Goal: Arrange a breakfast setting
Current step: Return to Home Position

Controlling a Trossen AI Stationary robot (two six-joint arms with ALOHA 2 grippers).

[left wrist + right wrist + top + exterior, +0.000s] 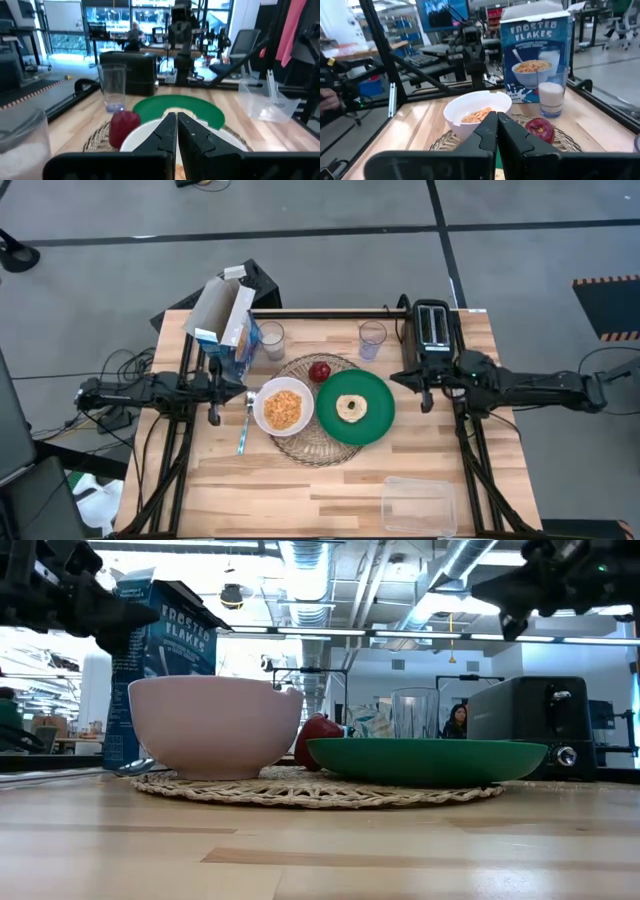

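A round wicker mat (300, 442) lies mid-table. On it stand a white bowl (284, 408) of cereal, a green plate (372, 420) with a bagel (352, 407), and a red apple (320, 371). A spoon (245, 426) lies left of the bowl. The open blue-and-white cereal box (226, 325) stands at the far left, with one glass (271, 340) holding milk beside it and another glass (372, 338) farther right. My left gripper (247, 389) is shut and empty, above the table left of the bowl. My right gripper (393, 377) is shut and empty, above the table right of the plate.
A black toaster (433, 328) stands at the far right. A clear plastic tub (418, 505) sits at the near right corner. Bare wood lies along the near edge. A person (458, 720) shows in the room beyond the table.
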